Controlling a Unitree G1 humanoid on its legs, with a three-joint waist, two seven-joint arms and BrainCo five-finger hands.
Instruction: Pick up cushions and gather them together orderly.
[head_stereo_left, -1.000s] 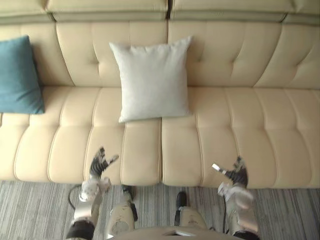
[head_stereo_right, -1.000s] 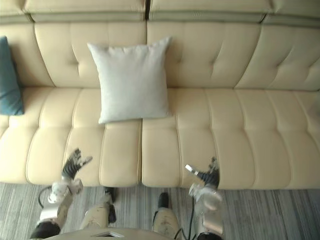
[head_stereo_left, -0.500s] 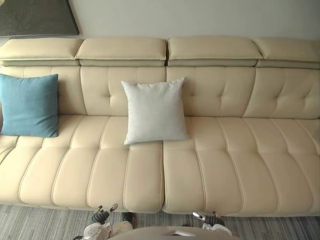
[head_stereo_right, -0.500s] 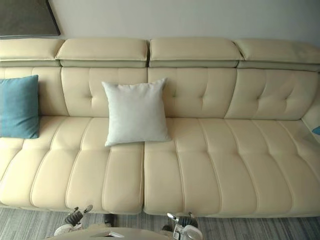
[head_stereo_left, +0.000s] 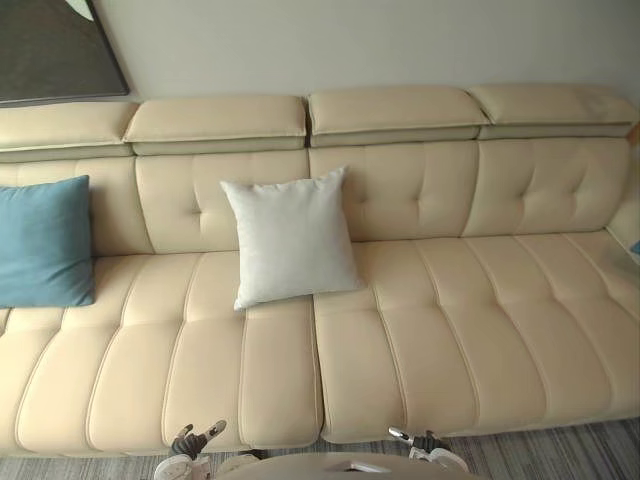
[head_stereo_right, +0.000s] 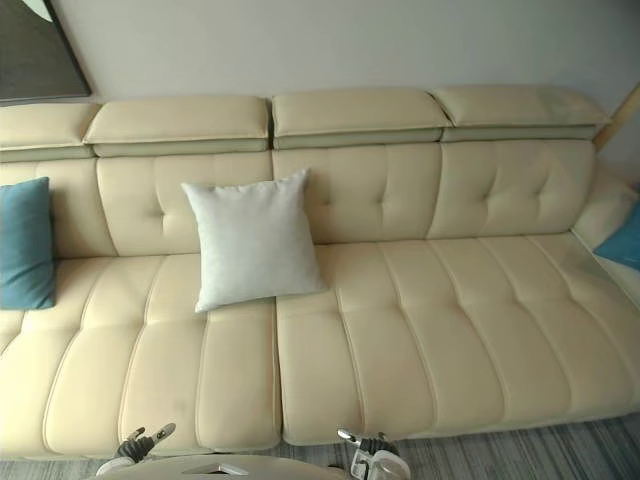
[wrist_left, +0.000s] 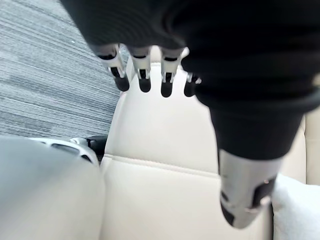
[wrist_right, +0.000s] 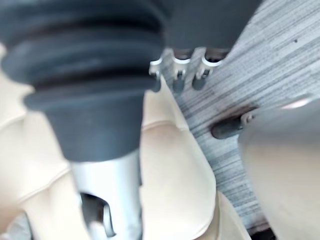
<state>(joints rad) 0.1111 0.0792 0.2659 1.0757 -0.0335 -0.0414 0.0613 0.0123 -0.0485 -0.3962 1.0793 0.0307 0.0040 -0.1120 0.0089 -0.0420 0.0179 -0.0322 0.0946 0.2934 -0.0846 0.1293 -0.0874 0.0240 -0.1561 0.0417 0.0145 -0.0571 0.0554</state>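
White cushion (head_stereo_left: 290, 238) leans on sofa (head_stereo_left: 480, 330) back, blue cushion (head_stereo_left: 45, 242) at 9 o'clock; left hand (head_stereo_left: 193, 441), right hand (head_stereo_left: 424, 444) (near 6 o'clock) fingers relaxed, holding nothing.

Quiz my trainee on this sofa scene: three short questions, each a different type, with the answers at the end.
1. True or false: the white cushion lies flat on the floor.
2. Multiple choice: the blue cushion at the left end of the sofa is A) touching the white cushion, B) apart from it, C) stacked on it.
3. Fill in: the left hand and the right hand each hold ____.
Key: 1 false, it stands on the sofa seat, leaning back; 2 B; 3 nothing, both hands are open.
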